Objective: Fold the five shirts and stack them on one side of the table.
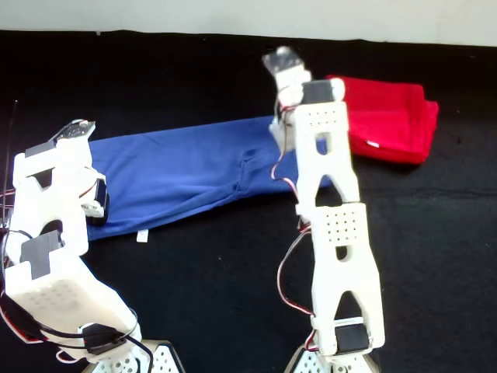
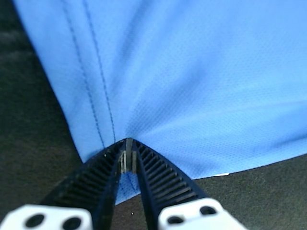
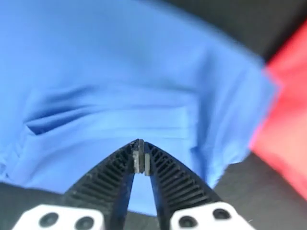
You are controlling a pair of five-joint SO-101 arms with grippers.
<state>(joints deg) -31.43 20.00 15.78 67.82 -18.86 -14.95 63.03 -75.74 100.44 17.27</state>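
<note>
A blue shirt (image 1: 186, 171), folded into a long band, lies stretched across the black table (image 1: 233, 303) between the two arms. My left gripper (image 1: 95, 208) sits at its left end. In the left wrist view that gripper (image 2: 128, 160) is shut on a pinch of the blue shirt (image 2: 192, 86), with creases fanning out from the tips. At the shirt's right end is my right gripper (image 1: 281, 136). In the right wrist view that gripper (image 3: 140, 160) is shut on nothing, above the blue shirt (image 3: 120, 72). A folded red shirt (image 1: 388, 116) lies at the back right.
The red shirt (image 3: 288, 120) lies close beside the blue shirt's right end. Bare black table spreads in front of the blue shirt and between the arm bases. A white wall edge runs along the back.
</note>
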